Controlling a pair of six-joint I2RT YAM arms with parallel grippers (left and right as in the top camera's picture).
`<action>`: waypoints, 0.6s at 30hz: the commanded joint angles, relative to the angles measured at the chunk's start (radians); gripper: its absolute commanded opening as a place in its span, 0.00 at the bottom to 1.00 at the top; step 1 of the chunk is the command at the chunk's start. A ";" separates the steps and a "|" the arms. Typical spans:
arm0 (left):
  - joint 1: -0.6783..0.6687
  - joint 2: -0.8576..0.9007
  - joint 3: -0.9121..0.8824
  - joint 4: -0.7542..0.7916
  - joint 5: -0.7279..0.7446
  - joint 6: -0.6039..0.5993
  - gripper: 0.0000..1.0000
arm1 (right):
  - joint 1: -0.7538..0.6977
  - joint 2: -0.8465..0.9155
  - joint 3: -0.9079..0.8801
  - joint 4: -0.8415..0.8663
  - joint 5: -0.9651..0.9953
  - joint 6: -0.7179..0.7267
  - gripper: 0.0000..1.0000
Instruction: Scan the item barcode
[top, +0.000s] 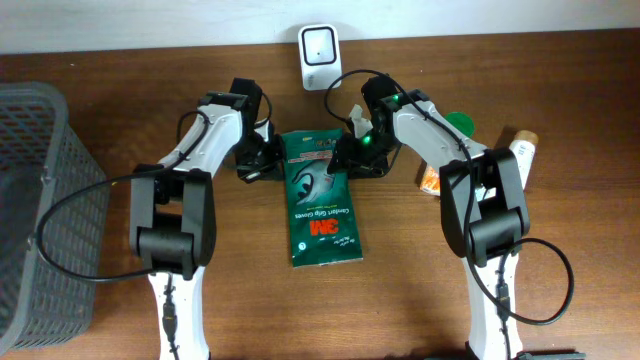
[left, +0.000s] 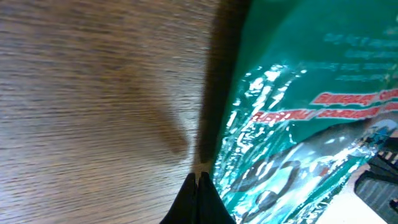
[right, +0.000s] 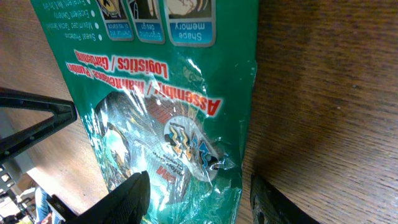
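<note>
At the middle of the bench (top: 400, 300) the green glove package (top: 322, 200) lies flat with its printed face up and its bottom end toward the rear edge. No barcode shows on that face. The left gripper (left: 199, 180) sits at the pack's rear left corner with its tips pressed together right against the film edge. Whether any film is caught between them cannot be told. The right gripper (top: 345, 158) stands at the rear right corner, its fingers spread apart with the crinkled corner between them, grasping nothing.

The step in hand looks like taking hold of the bottom end so the pack can be lifted and turned. To do that well, the right fingers should close on the stiff sealed rim and not on the loose film, which is likely to slip. Both corners should then rise together.

The white scanner (top: 319, 46) stands at the rear edge, just behind the pack, and nothing lies between them. A grey basket (top: 40, 200) fills the left edge. An orange pack (top: 430, 180), a green disc (top: 460, 124) and a white bottle (top: 520, 150) crowd the right arm's elbow, so its swing room is tight.
</note>
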 joint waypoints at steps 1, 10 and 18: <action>-0.014 0.013 -0.006 0.005 0.031 0.050 0.05 | -0.003 0.061 -0.030 -0.005 0.078 -0.023 0.55; -0.021 0.014 -0.007 0.012 0.031 0.058 0.00 | -0.003 0.061 -0.030 -0.005 0.096 -0.023 0.55; -0.074 0.089 -0.008 0.026 0.031 0.048 0.00 | -0.005 0.061 -0.030 -0.018 0.095 -0.030 0.54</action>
